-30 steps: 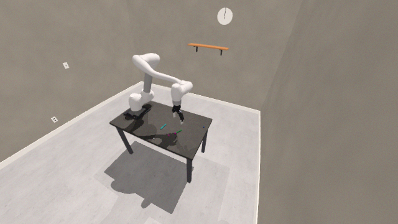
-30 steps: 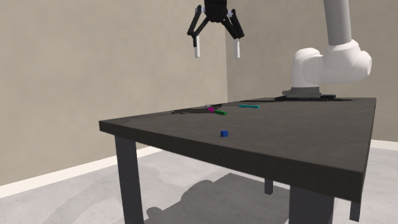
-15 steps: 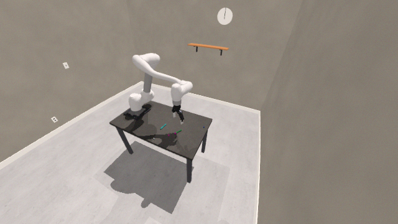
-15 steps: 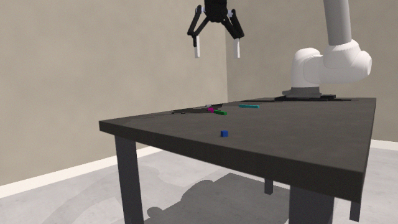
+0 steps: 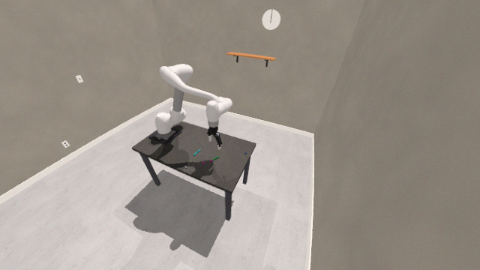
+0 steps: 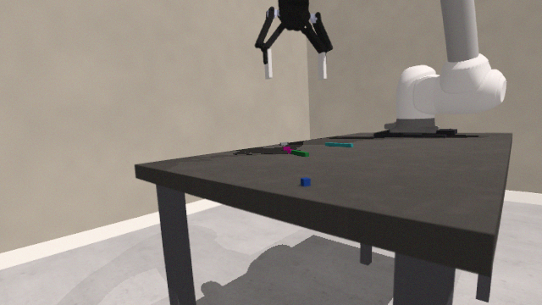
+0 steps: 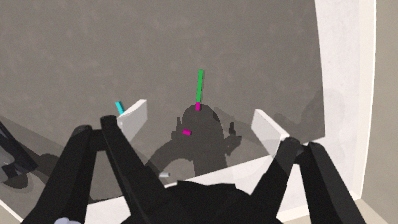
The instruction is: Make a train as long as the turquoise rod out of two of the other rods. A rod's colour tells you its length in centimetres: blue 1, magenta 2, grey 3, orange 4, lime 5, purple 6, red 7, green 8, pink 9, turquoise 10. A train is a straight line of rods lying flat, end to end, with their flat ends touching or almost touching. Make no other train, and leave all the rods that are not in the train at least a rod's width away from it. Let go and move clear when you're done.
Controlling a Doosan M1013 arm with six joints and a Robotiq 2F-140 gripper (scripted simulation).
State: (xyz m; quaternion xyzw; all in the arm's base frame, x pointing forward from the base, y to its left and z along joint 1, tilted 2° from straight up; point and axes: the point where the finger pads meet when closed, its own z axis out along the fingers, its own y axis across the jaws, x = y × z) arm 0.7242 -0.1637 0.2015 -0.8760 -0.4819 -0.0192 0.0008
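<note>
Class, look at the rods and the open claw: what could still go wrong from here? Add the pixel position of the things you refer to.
The green rod (image 5: pixel 215 158) (image 6: pixel 300 153) (image 7: pixel 200 86) and the magenta rod at its end (image 5: pixel 211 160) (image 7: pixel 198 106) look joined; if the claw (image 5: pixel 214 143) (image 6: pixel 295 78) (image 7: pixel 200 114) came down again, it might knock them out of line.

The loose magenta rod (image 5: pixel 203 163) (image 7: pixel 187 132) lies nearby; a nudge towards the train could spoil the required spacing.

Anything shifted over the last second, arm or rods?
Nothing visibly changed. The gripper is open above the table, as before, and the green, turquoise and blue rods lie where they did.
</note>
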